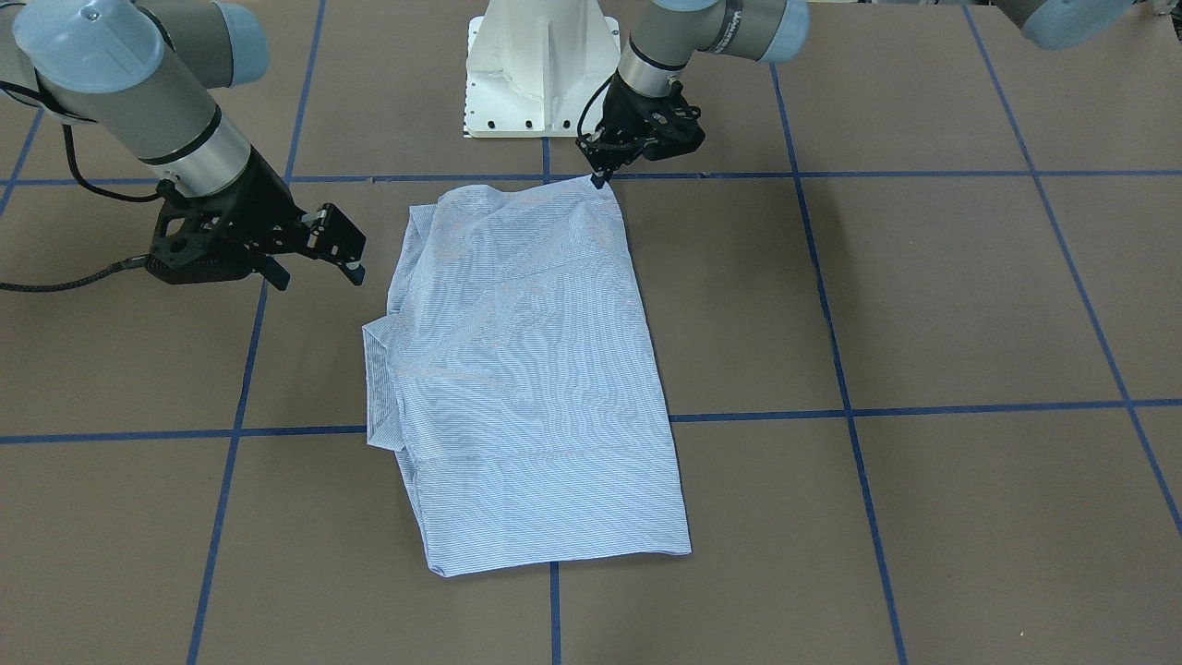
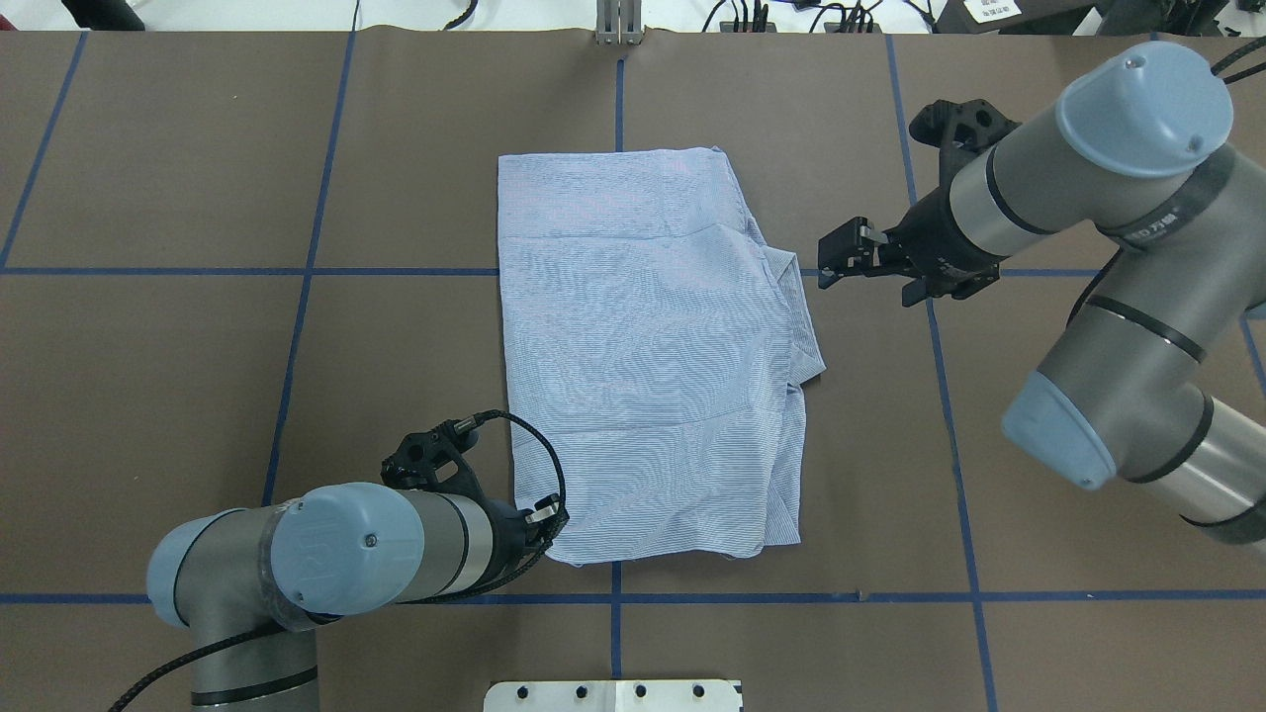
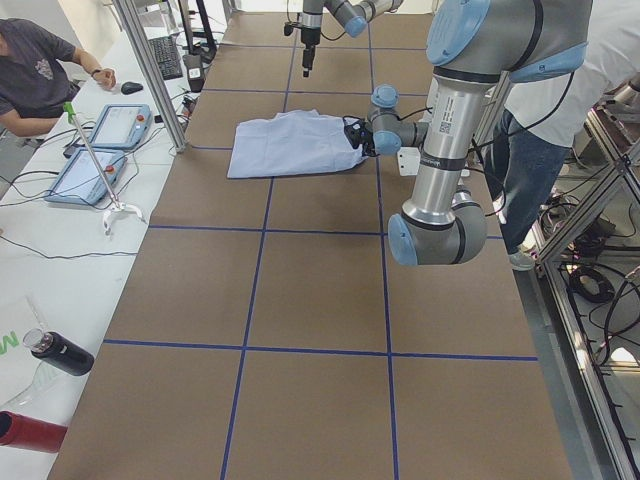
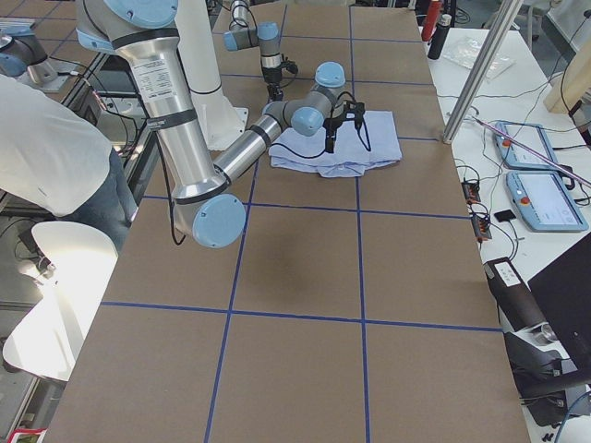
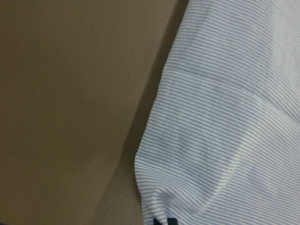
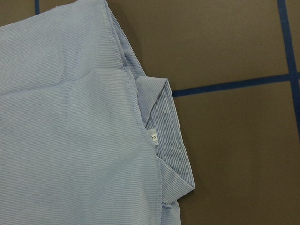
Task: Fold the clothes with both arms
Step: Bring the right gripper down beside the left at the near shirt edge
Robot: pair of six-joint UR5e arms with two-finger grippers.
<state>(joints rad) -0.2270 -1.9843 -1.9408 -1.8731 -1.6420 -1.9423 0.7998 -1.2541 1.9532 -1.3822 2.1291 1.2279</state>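
Shirt (image 1: 526, 369) folded | neck label (image 6: 153, 136) reads "2" | left end effector (image 1: 600, 175) clamped on its corner | right end effector (image 1: 318, 274) apart

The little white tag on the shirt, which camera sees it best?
The right wrist camera: the tag sits close up, tucked inside the collar. The other views show the shirt, but the tag is hidden or too small.

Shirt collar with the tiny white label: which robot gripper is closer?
Right. The right gripper hovers, jaws open, just beside the collar of the blue-and-white striped shirt, not touching. The left gripper is at the shirt's opposite corner, nearest the robot.
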